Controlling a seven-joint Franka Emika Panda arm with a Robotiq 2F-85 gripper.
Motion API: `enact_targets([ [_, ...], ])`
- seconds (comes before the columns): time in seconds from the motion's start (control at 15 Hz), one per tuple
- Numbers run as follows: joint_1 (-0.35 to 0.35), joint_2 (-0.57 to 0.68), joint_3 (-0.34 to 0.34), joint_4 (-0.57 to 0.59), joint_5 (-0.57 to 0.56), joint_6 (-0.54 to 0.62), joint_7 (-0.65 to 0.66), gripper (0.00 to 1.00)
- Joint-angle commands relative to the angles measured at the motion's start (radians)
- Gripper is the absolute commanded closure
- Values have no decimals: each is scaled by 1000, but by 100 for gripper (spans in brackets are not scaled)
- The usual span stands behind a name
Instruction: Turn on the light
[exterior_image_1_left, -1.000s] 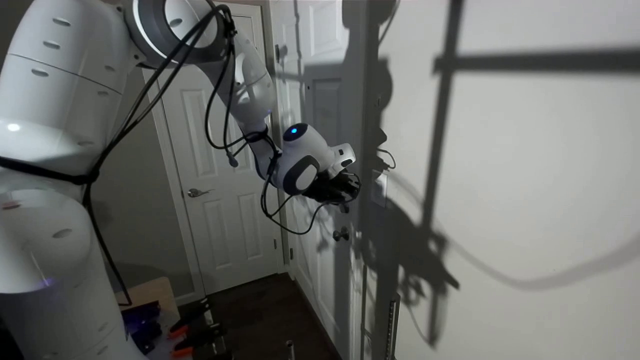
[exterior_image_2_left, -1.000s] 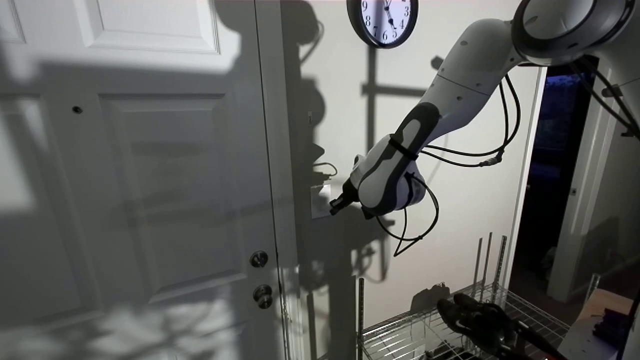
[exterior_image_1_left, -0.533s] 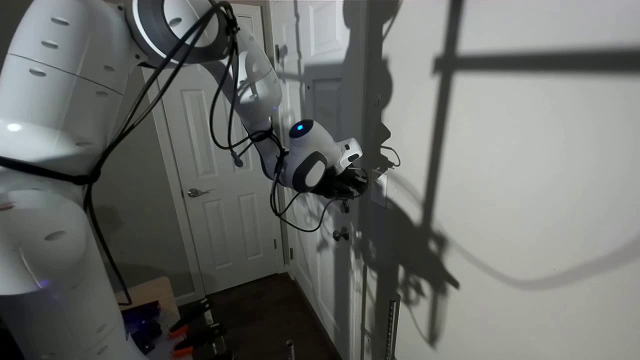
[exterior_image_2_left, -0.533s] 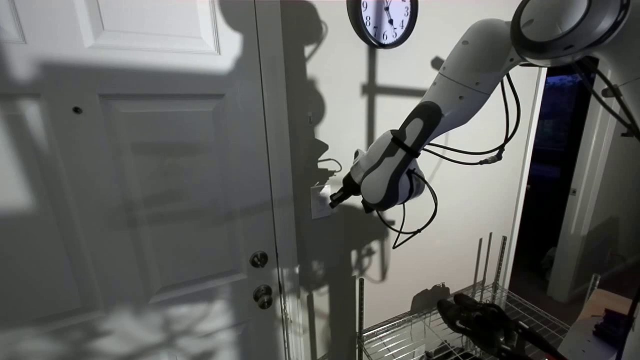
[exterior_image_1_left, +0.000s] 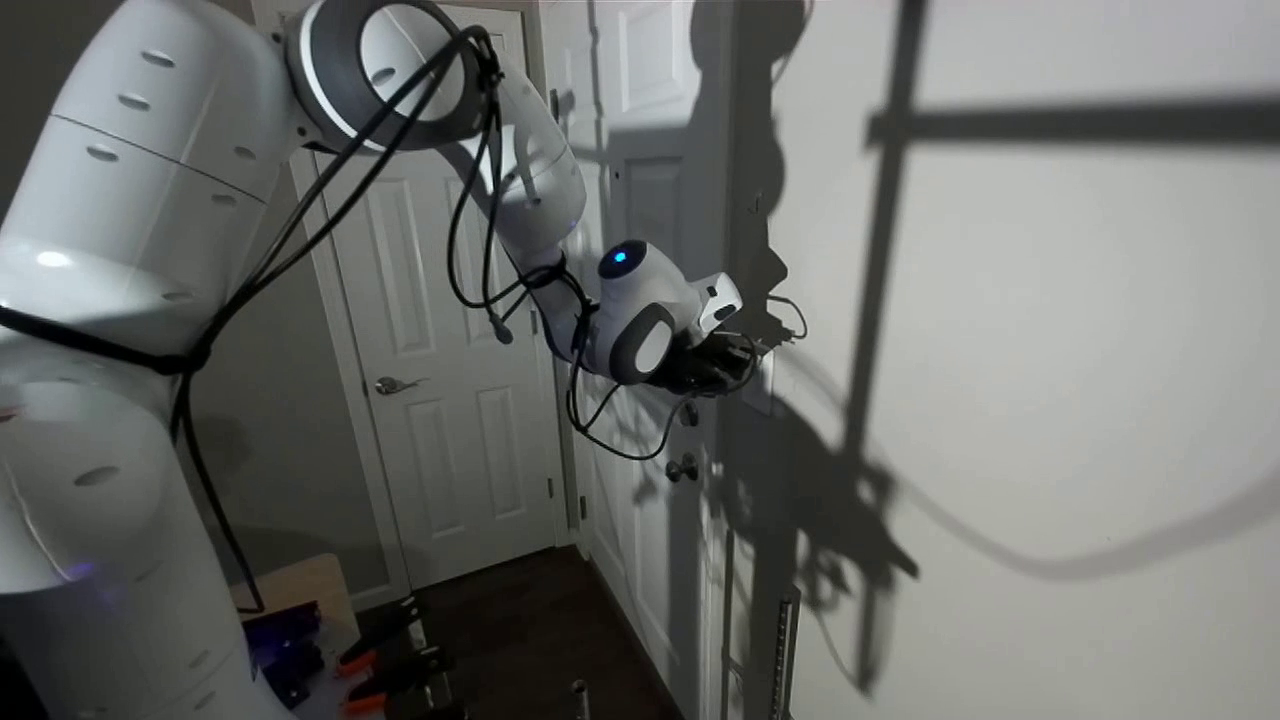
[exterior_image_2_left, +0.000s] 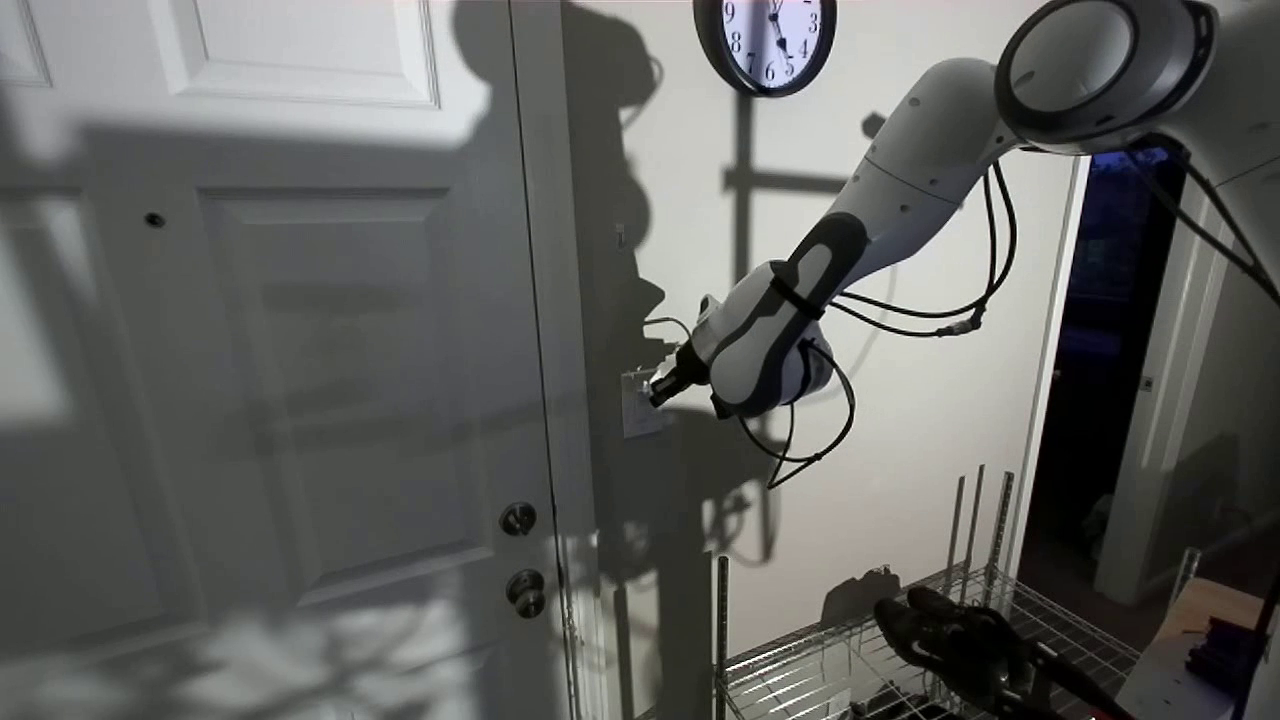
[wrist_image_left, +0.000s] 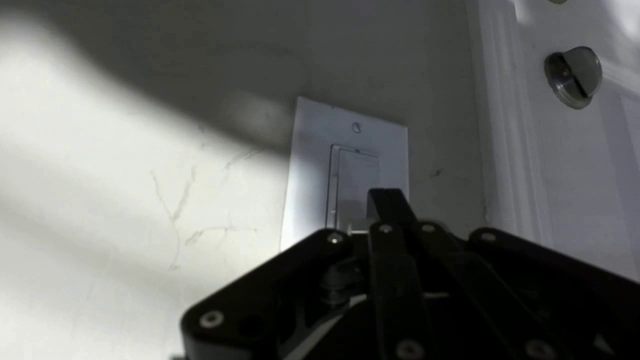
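Although the fingers (wrist_image_left: 381, 204), tight together, have the rocker switch (wrist_image_left: 357, 180) just beyond their tips, contact is unclear; reaching looks nearly done, pressing left

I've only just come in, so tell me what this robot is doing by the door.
The robot arm holds its closed claw up to the rocker switch on the wall beside the door, seemingly to turn on the light. The claw grips nothing. In the wrist view it overlaps the switch; whether they touch, I can't tell.
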Motion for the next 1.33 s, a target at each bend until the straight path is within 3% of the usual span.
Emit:
enact_targets([
  [0.0, -36, 40, 28, 42, -49, -1, 40, 100],
  [0.67, 23, 98, -45, 142, -25, 0, 20, 100],
  [0.93, 7, 72, -21, 101, -42, -2, 28, 100],
  [1.27, 9, -39, -37, 2, -23, -1, 37, 100],
])
